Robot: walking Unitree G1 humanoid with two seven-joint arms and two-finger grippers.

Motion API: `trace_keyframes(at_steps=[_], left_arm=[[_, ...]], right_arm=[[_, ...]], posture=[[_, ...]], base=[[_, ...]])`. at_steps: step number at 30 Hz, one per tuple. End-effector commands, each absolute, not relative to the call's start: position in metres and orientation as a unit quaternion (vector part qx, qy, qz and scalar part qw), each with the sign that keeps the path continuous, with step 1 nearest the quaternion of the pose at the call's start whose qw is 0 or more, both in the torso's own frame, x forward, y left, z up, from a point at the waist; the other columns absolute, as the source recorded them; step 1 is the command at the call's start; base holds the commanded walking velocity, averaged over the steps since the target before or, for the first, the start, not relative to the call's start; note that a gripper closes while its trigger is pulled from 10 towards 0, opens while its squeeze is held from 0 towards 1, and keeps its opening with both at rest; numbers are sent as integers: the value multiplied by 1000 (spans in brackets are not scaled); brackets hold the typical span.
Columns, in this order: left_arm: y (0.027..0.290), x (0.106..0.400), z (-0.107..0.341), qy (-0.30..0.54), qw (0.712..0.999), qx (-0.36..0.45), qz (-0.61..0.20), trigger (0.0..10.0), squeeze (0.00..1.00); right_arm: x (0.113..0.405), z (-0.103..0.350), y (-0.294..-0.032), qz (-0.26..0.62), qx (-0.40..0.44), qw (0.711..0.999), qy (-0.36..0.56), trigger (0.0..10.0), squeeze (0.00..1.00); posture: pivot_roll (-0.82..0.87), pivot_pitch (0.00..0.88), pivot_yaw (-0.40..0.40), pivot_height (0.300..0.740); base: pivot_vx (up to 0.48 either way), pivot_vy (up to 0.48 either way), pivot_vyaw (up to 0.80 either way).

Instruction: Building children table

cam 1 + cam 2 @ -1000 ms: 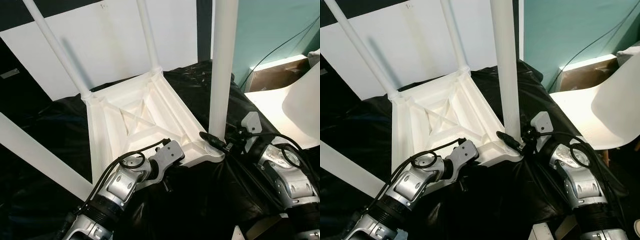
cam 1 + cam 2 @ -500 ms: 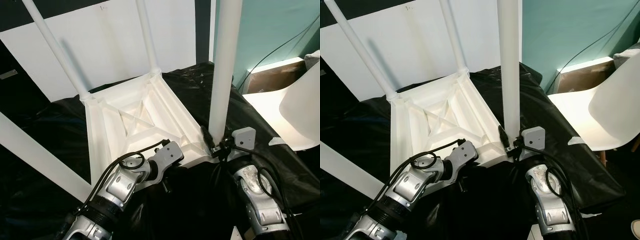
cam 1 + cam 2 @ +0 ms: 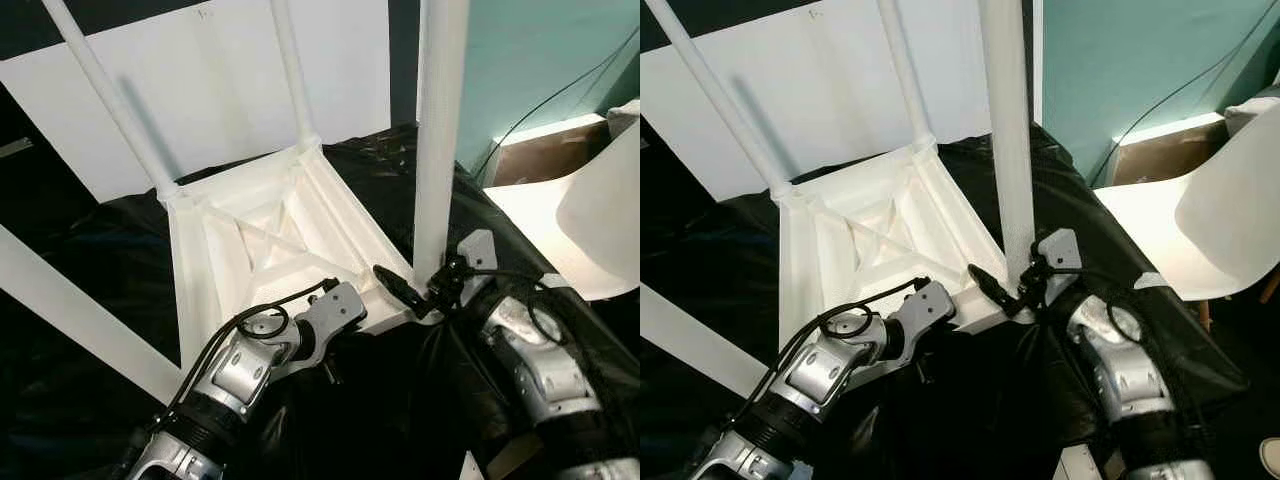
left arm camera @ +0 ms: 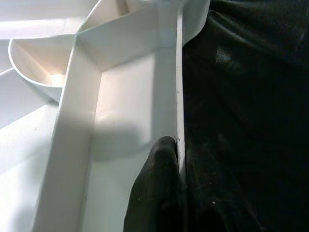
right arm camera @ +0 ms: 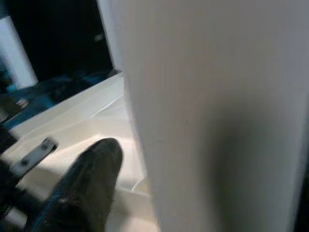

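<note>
The white table [image 3: 270, 250] lies upside down on the black cloth [image 3: 380, 400]. The left gripper [image 4: 166, 159] pinches the table's near edge to hold it steady. The right gripper [image 3: 415, 297] has its fingers around the bottom of the near leg [image 3: 438, 140], likely to fix it in the table's corner.

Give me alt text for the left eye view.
A white table lies upside down on black sheeting. The right claw is at the base of the near leg; the left claw holds the table's near edge.
</note>
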State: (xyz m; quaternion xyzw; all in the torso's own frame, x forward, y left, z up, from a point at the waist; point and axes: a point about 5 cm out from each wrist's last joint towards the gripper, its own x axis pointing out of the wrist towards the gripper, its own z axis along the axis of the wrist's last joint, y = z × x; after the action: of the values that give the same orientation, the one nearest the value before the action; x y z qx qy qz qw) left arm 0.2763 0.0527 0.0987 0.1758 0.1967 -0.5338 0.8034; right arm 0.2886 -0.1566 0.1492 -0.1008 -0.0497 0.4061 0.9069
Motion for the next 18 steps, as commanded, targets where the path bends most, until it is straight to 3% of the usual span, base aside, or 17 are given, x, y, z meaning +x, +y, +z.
trace_keyframes(at_steps=[1, 3, 11, 12, 13, 15, 16, 18], left_arm=[[69, 272, 67, 264, 820, 168, -479, 10000, 0], [67, 273, 68, 263, 820, 167, -480, 10000, 0], [67, 273, 67, 262, 822, 165, -477, 10000, 0], [67, 272, 66, 263, 822, 165, -477, 10000, 0], [67, 272, 66, 263, 822, 165, -477, 10000, 0], [67, 272, 66, 263, 822, 165, -478, 10000, 0], [67, 272, 66, 263, 822, 165, -478, 10000, 0], [67, 272, 66, 263, 821, 165, -478, 10000, 0]], right_arm=[[282, 139, -151, 462, -89, 882, -13, 0, 0], [279, 135, -157, 489, -62, 869, 27, 0, 0], [277, 131, -158, 465, -31, 884, 26, 0, 0], [275, 129, -151, 430, -19, 902, 1, 0, 0], [275, 129, -151, 430, -19, 902, 1, 0, 0], [274, 127, -146, 305, -14, 951, -49, 0, 0], [274, 127, -146, 305, -14, 951, -49, 0, 0], [271, 124, -149, 200, -16, 978, -64, 0, 0]], posture=[[-15, 0, 105, 740], [-15, 0, 105, 740], [-21, 0, 95, 740], [-21, 0, 94, 740], [-21, 0, 94, 740], [-21, 0, 95, 740], [-21, 0, 95, 740], [-15, 0, 92, 740]], base=[[0, 0, 0], [0, 0, 0], [0, 0, 0], [0, 0, 0], [0, 0, 0], [0, 0, 0], [0, 0, 0], [0, 0, 0]])
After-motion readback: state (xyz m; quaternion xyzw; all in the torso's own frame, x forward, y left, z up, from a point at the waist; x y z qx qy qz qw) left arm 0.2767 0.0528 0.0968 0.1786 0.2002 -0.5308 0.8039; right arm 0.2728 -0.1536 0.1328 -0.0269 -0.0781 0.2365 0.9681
